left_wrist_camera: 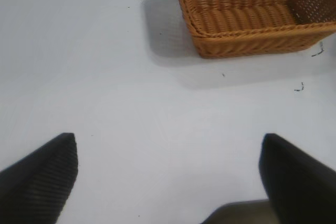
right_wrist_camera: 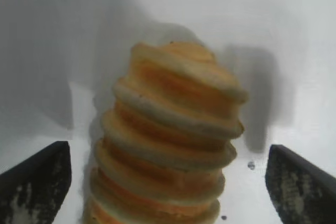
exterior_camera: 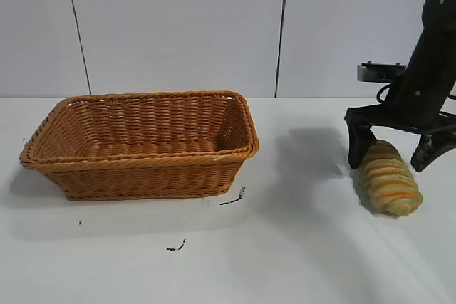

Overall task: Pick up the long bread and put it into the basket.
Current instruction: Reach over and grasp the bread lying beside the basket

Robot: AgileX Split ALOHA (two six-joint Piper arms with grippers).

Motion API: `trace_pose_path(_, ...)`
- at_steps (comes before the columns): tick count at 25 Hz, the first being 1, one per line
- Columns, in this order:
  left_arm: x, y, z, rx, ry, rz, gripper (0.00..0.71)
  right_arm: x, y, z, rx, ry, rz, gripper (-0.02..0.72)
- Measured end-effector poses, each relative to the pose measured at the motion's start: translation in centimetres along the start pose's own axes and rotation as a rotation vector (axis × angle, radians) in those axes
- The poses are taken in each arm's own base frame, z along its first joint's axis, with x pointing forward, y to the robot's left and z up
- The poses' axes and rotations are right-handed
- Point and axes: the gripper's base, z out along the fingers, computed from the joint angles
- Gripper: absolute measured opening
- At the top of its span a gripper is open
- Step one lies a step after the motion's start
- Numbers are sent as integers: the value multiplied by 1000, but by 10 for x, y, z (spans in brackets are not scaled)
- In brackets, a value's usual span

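The long bread (exterior_camera: 387,179), tan-yellow with orange-brown ridged stripes, lies on the white table at the right. My right gripper (exterior_camera: 394,156) is open and straddles its far end, one finger on each side, not touching it. In the right wrist view the bread (right_wrist_camera: 170,140) fills the middle between the two dark fingertips (right_wrist_camera: 37,182). The basket (exterior_camera: 142,144), orange-brown wicker with a braided rim, stands at the left and is empty. It also shows in the left wrist view (left_wrist_camera: 252,14). My left gripper (left_wrist_camera: 168,171) is open and empty over bare table, out of the exterior view.
Small black marks (exterior_camera: 234,198) lie on the table just in front of the basket's right corner, and another mark (exterior_camera: 178,246) lies nearer the front. A grey panelled wall stands behind the table.
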Motion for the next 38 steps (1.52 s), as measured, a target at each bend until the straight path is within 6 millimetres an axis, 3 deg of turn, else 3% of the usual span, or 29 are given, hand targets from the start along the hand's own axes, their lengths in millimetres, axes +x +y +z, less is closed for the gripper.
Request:
trace_pose_path(22,0,0,0,0,0,0,692,3,-5,1,35,28,10,689)
trace_pose_path(30,0,0,0,0,0,0,692,7,-6,14,40,87,13,682)
trace_pose_path(32,0,0,0,0,0,0,692,7,-7,14,44,86,12,619)
trace_pose_path(35,0,0,0,0,0,0,692,7,-7,14,44,86,17,346)
trace_pose_path(36,0,0,0,0,0,0,692,7,-7,13,45,84,19,213)
trace_pose_path(38,0,0,0,0,0,0,692,5,-6,6,46,71,16,137)
